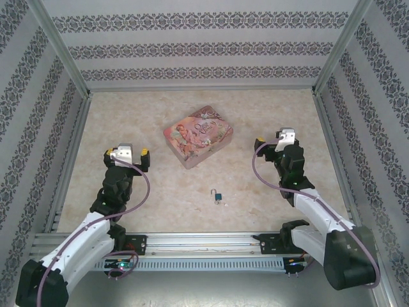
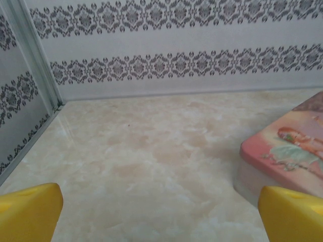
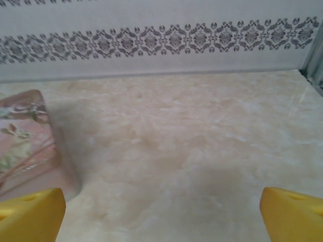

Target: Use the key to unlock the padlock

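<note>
The tiny blue-teal padlock [image 1: 218, 196] with its thin silver shackle lies on the beige table near the front edge, between the two arms. Just to its right is a pale speck, the key [image 1: 225, 204], too small to make out. My left gripper [image 1: 127, 153] hovers far to the padlock's left, open, its yellow fingertips [image 2: 28, 212] wide apart over bare table. My right gripper [image 1: 273, 138] stands to the padlock's upper right, also open, with yellow fingertips [image 3: 292, 214] spread and nothing between them.
A pink illustrated tin box [image 1: 198, 136] sits mid-table behind the padlock; its corner shows at the right of the left wrist view [image 2: 287, 151] and at the left of the right wrist view [image 3: 25, 141]. Patterned walls [image 1: 204, 48] enclose the table on three sides.
</note>
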Controlling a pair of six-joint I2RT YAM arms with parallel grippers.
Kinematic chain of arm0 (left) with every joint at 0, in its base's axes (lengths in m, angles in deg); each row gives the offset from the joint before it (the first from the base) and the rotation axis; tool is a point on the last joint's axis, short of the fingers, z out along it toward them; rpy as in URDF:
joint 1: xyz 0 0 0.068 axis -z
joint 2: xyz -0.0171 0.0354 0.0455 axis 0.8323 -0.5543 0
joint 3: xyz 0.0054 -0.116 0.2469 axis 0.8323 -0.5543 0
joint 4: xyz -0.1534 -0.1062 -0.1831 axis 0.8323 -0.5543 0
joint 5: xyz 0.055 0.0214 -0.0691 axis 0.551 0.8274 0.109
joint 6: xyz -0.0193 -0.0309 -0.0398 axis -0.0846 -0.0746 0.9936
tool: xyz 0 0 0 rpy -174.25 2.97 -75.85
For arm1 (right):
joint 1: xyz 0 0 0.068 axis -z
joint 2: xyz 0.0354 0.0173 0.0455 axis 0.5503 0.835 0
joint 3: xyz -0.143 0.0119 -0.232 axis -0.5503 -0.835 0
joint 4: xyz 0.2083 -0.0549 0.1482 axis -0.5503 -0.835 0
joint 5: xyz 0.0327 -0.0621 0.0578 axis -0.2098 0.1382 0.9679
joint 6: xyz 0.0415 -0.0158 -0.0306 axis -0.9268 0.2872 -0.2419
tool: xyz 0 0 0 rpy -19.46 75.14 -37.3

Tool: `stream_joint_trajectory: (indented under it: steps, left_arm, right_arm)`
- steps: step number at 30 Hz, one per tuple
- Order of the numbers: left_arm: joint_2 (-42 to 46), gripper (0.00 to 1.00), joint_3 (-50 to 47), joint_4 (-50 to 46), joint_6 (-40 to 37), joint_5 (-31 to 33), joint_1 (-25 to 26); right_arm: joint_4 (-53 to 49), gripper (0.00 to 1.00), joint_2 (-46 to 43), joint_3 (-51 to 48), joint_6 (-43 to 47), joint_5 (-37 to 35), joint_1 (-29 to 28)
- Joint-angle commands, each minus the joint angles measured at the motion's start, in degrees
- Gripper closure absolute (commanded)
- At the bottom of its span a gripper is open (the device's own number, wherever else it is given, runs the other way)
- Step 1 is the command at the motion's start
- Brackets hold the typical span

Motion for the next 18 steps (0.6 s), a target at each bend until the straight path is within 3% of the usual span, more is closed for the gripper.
stream_joint_trajectory:
  steps: [1, 7, 11, 18]
  left_arm:
    - [-2.22, 0.01, -1.13, 5.36, 0.61, -0.34, -1.54]
    - [-8.47, 0.01, -1.33, 9.56, 0.25, -2.93, -4.22]
    - [-12.77, 0.01, -1.07, 12.73, 0.25, -4.46, -5.50]
    - [-20.75, 0.01, -0.36, 18.74, 0.60, -5.90, -7.70]
  right_arm:
    - [6.12, 0.01, 2.83, -0.32, 4.36, -2.20, 1.00]
    - [15.23, 0.02, 10.12, -0.54, 4.06, -3.86, 3.03]
    - [18.49, 0.02, 13.72, 0.97, 5.61, -1.29, 4.64]
    - [18.12, 0.01, 14.90, 2.17, 5.45, 0.86, 6.29]
